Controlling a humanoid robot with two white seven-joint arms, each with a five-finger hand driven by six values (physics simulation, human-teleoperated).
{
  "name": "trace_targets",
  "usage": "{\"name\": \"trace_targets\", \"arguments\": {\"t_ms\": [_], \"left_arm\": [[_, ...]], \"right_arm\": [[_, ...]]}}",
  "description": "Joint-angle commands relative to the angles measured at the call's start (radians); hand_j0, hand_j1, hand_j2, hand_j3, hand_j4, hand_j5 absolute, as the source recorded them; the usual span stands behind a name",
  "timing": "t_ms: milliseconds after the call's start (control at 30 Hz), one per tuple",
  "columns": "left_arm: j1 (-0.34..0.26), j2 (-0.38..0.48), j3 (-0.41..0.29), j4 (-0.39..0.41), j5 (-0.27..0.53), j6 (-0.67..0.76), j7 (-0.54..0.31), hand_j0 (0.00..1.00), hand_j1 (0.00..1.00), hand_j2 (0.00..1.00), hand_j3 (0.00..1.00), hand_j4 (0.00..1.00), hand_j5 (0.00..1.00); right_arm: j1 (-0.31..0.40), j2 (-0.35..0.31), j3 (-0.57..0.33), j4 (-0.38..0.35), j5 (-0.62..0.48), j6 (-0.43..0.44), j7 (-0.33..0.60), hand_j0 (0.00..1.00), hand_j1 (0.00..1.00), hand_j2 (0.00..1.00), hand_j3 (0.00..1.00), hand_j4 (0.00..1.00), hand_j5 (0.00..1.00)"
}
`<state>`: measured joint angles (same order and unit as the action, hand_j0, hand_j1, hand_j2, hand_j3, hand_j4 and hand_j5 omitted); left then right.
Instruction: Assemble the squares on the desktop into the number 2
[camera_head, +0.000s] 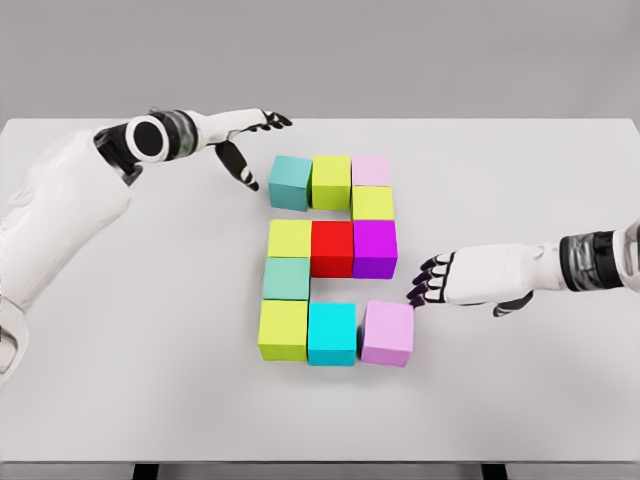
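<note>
Nearest the camera, the yellow-green cube (283, 330), cyan cube (332, 334) and lilac cube (388, 333) are forming the 2's base mid-counter (120, 380). At three o'clock, the right hand (455, 280) is hovering with fingers (420, 292) loosely curled, holding nothing, beside the lilac cube; the left hand (245, 140) is lying open at eleven. The blocks look rigid and light: nudge flat faces.

Eleven colored cubes (332, 249) form a 2, mid-table.

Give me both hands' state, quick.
Left hand: open, holding nothing, beside the teal cube.
Right hand: open, fingertips at the pink cube, no grasp.
</note>
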<state>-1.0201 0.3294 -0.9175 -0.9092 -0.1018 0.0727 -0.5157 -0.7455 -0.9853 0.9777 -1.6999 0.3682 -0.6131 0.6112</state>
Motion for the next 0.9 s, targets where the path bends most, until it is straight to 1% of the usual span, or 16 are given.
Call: {"name": "trace_targets", "arguments": {"t_ms": [0, 167, 233, 300, 333, 367, 400, 433, 500, 533, 600, 667, 733, 867], "left_arm": [[0.0, -0.009, -0.003, 0.0, 0.002, -0.001, 0.0, 1.0, 1.0, 1.0, 1.0, 1.0, 1.0], [0.0, -0.01, -0.004, 0.0, 0.002, -0.001, 0.0, 1.0, 1.0, 1.0, 1.0, 1.0, 1.0], [0.0, -0.01, -0.004, 0.0, 0.002, -0.002, 0.0, 1.0, 1.0, 1.0, 1.0, 1.0, 1.0], [0.0, -0.01, -0.004, -0.002, 0.002, -0.002, 0.0, 1.0, 1.0, 1.0, 1.0, 1.0, 1.0], [0.0, -0.01, -0.006, -0.002, 0.004, -0.004, 0.0, 1.0, 1.0, 1.0, 1.0, 1.0, 1.0], [0.0, -0.012, -0.008, -0.002, 0.004, -0.004, 0.0, 1.0, 1.0, 1.0, 1.0, 1.0, 1.0], [0.0, -0.016, -0.008, -0.002, 0.004, -0.004, 0.0, 1.0, 1.0, 1.0, 1.0, 1.0, 1.0], [0.0, -0.017, -0.008, -0.002, 0.004, -0.004, 0.0, 1.0, 1.0, 1.0, 1.0, 1.0, 1.0], [0.0, -0.018, -0.008, -0.002, 0.004, -0.004, 0.0, 1.0, 1.0, 1.0, 1.0, 1.0, 1.0], [0.0, -0.017, -0.008, -0.002, 0.004, -0.004, 0.0, 1.0, 1.0, 1.0, 1.0, 1.0, 1.0], [0.0, -0.017, -0.011, -0.002, 0.004, -0.004, 0.0, 1.0, 1.0, 1.0, 1.0, 1.0, 1.0], [0.0, -0.018, -0.011, -0.002, 0.004, -0.004, 0.0, 1.0, 1.0, 1.0, 1.0, 1.0, 1.0], [0.0, -0.018, -0.012, -0.005, 0.005, -0.004, 0.0, 1.0, 1.0, 1.0, 1.0, 1.0, 1.0], [0.0, -0.026, -0.015, -0.005, 0.005, -0.004, 0.0, 1.0, 1.0, 1.0, 1.0, 1.0, 1.0]], "right_arm": [[0.0, 0.0, -0.001, -0.007, -0.005, 0.002, 0.0, 1.0, 1.0, 1.0, 1.0, 1.0, 1.0], [-0.011, 0.002, -0.004, -0.004, -0.009, 0.002, 0.0, 1.0, 1.0, 1.0, 1.0, 1.0, 1.0], [-0.021, 0.002, -0.011, 0.014, -0.015, 0.002, 0.0, 1.0, 1.0, 1.0, 1.0, 1.0, 1.0], [-0.046, -0.001, -0.013, 0.066, -0.037, 0.002, 0.0, 1.0, 1.0, 1.0, 1.0, 1.0, 1.0], [-0.055, -0.009, -0.013, 0.068, -0.037, 0.002, 0.0, 1.0, 1.0, 1.0, 1.0, 1.0, 1.0], [-0.058, -0.056, -0.014, 0.065, -0.038, 0.002, 0.0, 1.0, 1.0, 1.0, 1.0, 1.0, 1.0], [-0.06, -0.079, -0.013, 0.045, -0.038, 0.002, 0.0, 1.0, 1.0, 1.0, 1.0, 1.0, 1.0], [-0.061, -0.084, -0.01, 0.023, -0.037, 0.002, 0.0, 1.0, 1.0, 1.0, 1.0, 1.0, 1.0], [-0.058, -0.139, -0.013, -0.049, -0.037, 0.002, 0.0, 1.0, 1.0, 1.0, 1.0, 1.0, 1.0], [-0.055, -0.157, -0.01, -0.061, -0.037, 0.002, 0.0, 1.0, 1.0, 1.0, 1.0, 1.0, 1.0], [-0.054, -0.161, 0.002, -0.061, -0.038, 0.002, 0.0, 1.0, 1.0, 1.0, 1.0, 1.0, 1.0], [-0.054, -0.161, 0.055, -0.061, -0.038, 0.002, 0.0, 1.0, 1.0, 1.0, 1.0, 1.0, 1.0], [-0.054, -0.159, 0.078, -0.061, -0.037, 0.002, 0.0, 1.0, 1.0, 1.0, 1.0, 1.0, 1.0], [-0.054, -0.138, 0.122, -0.061, -0.037, 0.002, 0.0, 1.0, 1.0, 1.0, 1.0, 1.0, 1.0]]}}
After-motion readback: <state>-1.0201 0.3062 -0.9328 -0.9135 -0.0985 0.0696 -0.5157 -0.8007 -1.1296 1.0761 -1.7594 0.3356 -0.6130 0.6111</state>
